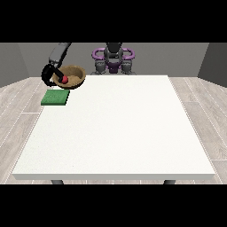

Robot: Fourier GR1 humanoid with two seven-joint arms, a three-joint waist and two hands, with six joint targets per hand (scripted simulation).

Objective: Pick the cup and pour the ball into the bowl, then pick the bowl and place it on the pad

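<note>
So the wooden bowl [69, 76] is up off the bench [115, 128], held at the far corner on the view's left, with the hand at the view's left [48, 74] wrapped onto the bowl's rim on the side away from the robot's torso. Black fingers curl over that edge, so it's holding the bowl. The red ball [64, 79] sits inside the bowl, right next to where the fingers come over the rim.

Using the green pad [56, 97] as the reference: the bowl hangs just above and behind the pad, a bit toward the bench's middle, and doesn't look to be touching it. The pad lies flat at the bench's edge on the view's left, partly hanging past that edge as far as I can tell.

Hard to make out: the fingers blur into one dark loop, so I can't say how thumb and fingers split around the rim. The bowl's outer wall on the hand side is covered by the hand. The other hand doesn't show anywhere; only the torso [113, 60] is visible behind the bench's far edge. No cup turns up in this view.

Orientation: the bowl's opening tips toward the camera, so you see into it, and its rim reads as an oval stretched side to side across the view.
</note>
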